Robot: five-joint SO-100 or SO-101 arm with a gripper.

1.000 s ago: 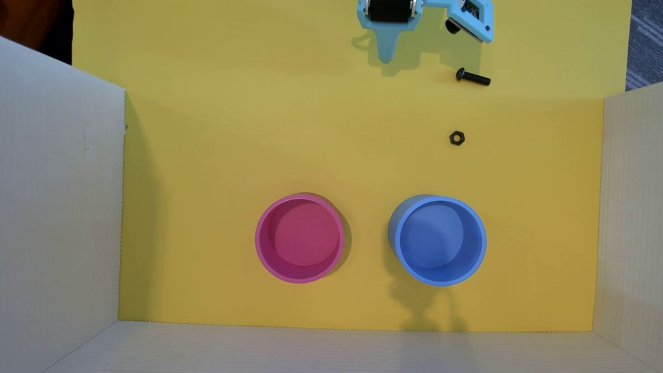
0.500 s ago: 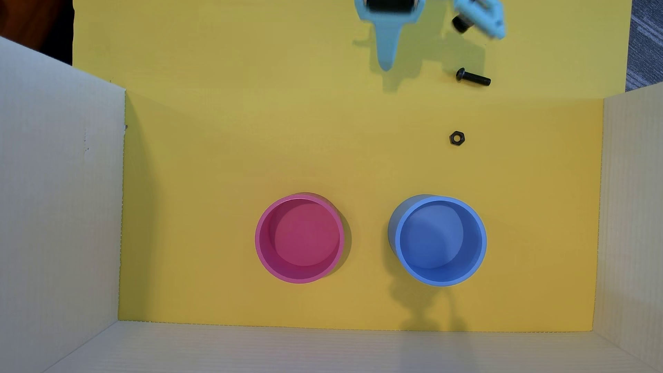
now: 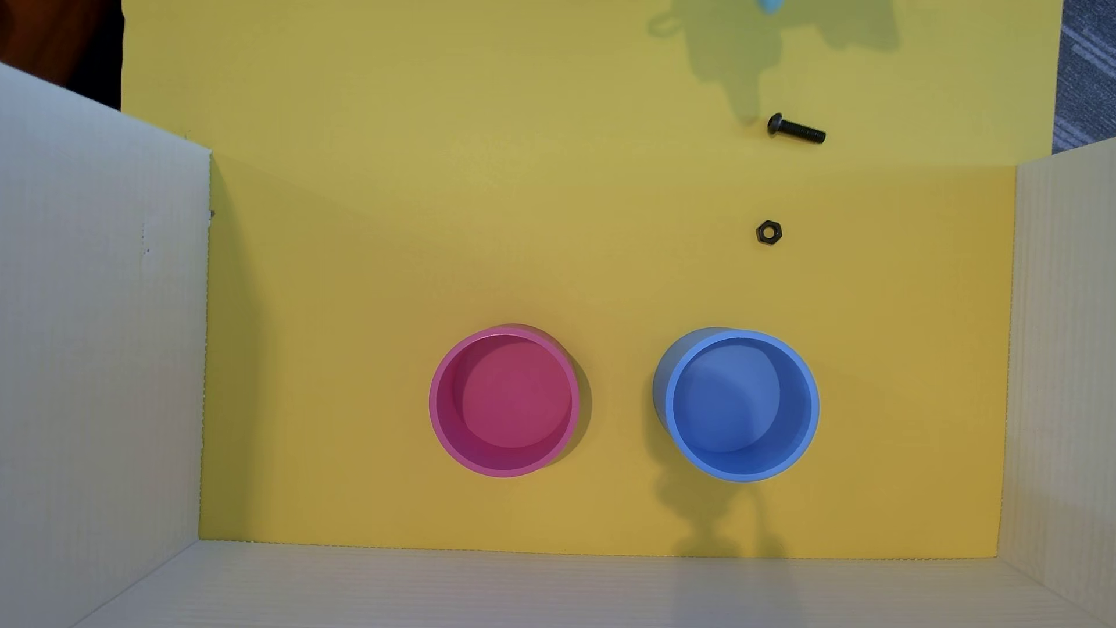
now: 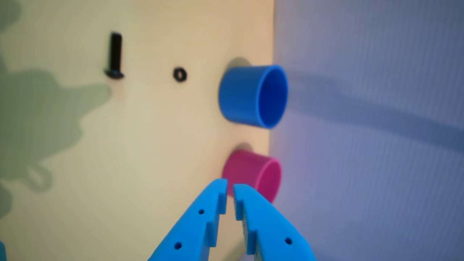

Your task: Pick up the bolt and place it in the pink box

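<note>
The black bolt (image 3: 796,128) lies flat on the yellow floor at the upper right of the overhead view, head to the left. It also shows in the wrist view (image 4: 115,54). The pink box (image 3: 507,398) stands empty at the lower middle and shows in the wrist view (image 4: 250,170) just behind the fingertips. My blue gripper (image 4: 230,188) has its fingers nearly together with only a thin slit, and it holds nothing. In the overhead view only a bit of the gripper (image 3: 771,5) shows at the top edge, above the bolt and well apart from it.
A small black hex nut (image 3: 769,232) lies below the bolt and also shows in the wrist view (image 4: 179,74). A blue round container (image 3: 740,404) stands empty right of the pink box and also shows in the wrist view (image 4: 246,94). White corrugated walls (image 3: 102,338) enclose the yellow floor on the left, right and bottom.
</note>
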